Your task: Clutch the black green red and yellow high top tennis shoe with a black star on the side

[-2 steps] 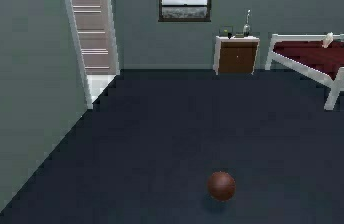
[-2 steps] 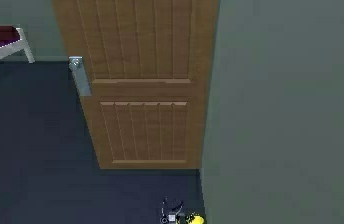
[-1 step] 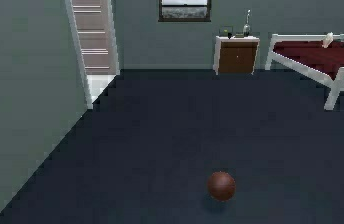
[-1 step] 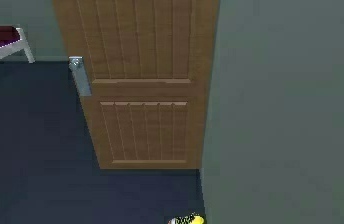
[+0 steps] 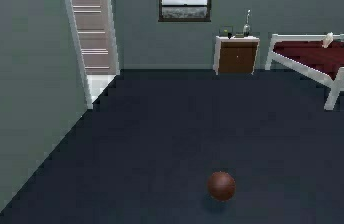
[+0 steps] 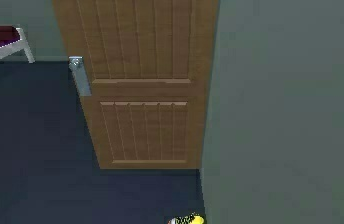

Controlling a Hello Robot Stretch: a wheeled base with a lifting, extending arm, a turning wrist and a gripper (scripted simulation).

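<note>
One: Dark blue floor [image 5: 180, 130] is spread across the forward view, bounded by grey walls. What is seen on it?

Two: A reddish-brown ball [image 5: 221, 185] is seen low in the forward view, alone on the floor. At the far wall a brown nightstand [image 5: 237, 55] with a white top is placed, and just beside it, toward the forward view's right, a white-framed bed [image 5: 315, 62] with a dark red cover. A dark-framed window [image 5: 185, 10] is set above, left of the nightstand. A white doorway [image 5: 95, 45] is set in the wall on the forward view's left.

One: And where is the task's thing found?

Two: A small yellow-and-green object [image 6: 187, 219] is cut by the arm side view's bottom edge. It lies on the dark floor, near the foot of the grey wall [image 6: 290, 110], below a panelled wooden door [image 6: 145, 80]. Its shape is too small for it to be called a shoe with certainty.

One: What else is shown there?

Two: A grey handle [image 6: 79, 75] is fixed at the door's left edge, and a corner of the bed is caught at the arm side view's upper left.

One: What is known of the gripper's fingers?

Two: Their state cannot be told.
</note>
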